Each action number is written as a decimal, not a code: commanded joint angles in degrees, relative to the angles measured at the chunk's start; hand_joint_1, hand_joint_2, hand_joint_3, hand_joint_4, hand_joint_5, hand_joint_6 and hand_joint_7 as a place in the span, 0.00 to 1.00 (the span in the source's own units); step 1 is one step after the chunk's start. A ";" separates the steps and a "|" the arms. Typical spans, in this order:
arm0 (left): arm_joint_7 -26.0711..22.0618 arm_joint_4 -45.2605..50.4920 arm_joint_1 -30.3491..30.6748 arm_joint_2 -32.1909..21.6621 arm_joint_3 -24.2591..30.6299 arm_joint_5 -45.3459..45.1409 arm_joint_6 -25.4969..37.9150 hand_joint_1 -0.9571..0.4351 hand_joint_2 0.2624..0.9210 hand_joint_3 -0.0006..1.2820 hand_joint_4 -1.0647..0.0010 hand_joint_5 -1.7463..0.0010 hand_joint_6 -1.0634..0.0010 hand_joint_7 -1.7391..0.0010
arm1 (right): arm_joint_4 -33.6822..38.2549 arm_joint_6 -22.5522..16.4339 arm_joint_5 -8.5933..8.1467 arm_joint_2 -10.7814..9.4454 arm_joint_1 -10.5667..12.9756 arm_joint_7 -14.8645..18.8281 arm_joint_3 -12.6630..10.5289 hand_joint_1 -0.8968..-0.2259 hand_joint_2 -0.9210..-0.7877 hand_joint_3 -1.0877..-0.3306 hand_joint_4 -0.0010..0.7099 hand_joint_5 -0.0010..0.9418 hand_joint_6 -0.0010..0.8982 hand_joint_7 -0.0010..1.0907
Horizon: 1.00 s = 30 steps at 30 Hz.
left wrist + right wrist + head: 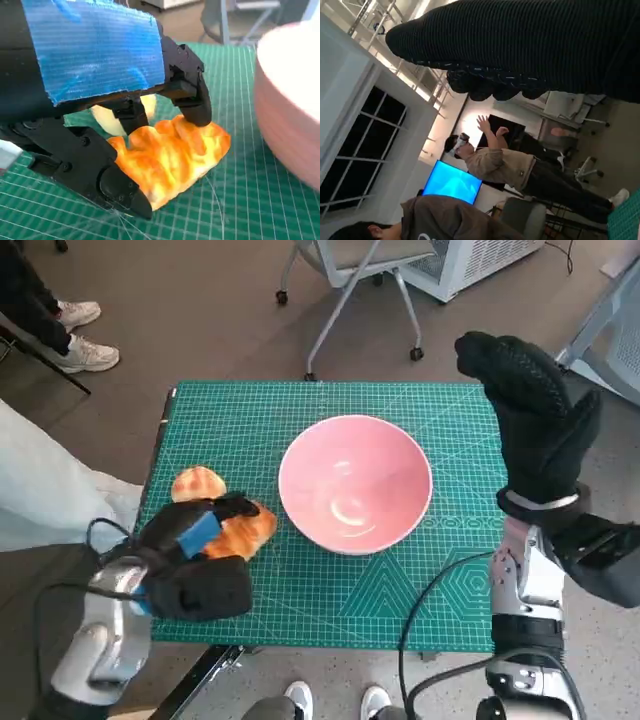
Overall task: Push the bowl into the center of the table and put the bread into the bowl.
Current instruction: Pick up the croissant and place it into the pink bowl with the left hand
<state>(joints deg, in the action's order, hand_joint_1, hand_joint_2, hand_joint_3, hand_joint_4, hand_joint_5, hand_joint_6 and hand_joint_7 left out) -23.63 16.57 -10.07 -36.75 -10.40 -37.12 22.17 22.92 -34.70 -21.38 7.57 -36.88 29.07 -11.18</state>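
The pink bowl [355, 483] stands empty near the middle of the green mat [400, 590]; its side also shows in the left wrist view [290, 100]. An orange-brown bread [247, 530] [175, 157] is held above the mat left of the bowl. My left hand [195, 550] [100, 100] grips it between its fingers and carries it. A second, paler bread piece [198, 483] [112, 120] lies just beyond. My right hand [530, 415] [530, 45] is raised over the table's right edge, holding nothing.
A wheeled chair [360, 270] and a white unit [470, 260] stand beyond the table. A person's shoes [80, 340] are at the far left, pale clothing [40, 490] at the left edge, feet [335, 700] below the front edge. Cables [440, 610] hang by my right arm.
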 commanded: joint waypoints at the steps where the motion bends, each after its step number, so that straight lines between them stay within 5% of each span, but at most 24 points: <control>1: -1.16 5.41 0.67 -0.68 4.39 1.41 0.79 0.69 0.96 0.03 0.25 0.36 0.35 0.41 | 0.55 0.38 -0.64 -0.28 1.02 0.52 0.06 0.36 0.00 0.51 0.32 0.00 0.18 0.38; 15: -2.14 15.39 -2.68 0.30 10.62 2.16 2.27 0.69 0.94 0.01 0.20 0.39 0.29 0.46 | 1.17 -0.26 -0.38 -0.23 0.90 0.43 0.09 0.37 0.00 0.52 0.32 0.00 0.17 0.37; 30: -3.96 19.46 -13.63 2.29 6.78 0.74 3.16 0.69 0.90 0.00 0.11 0.45 0.21 0.51 | 0.71 -0.10 -0.45 -0.19 1.07 0.19 0.03 0.36 0.00 0.52 0.32 0.00 0.17 0.37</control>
<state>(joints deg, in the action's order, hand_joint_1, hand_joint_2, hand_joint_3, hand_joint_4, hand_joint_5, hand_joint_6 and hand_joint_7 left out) -27.55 35.98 -21.10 -35.38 -1.79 -35.81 26.34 23.32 -35.11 -21.77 7.57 -36.88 29.34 -11.14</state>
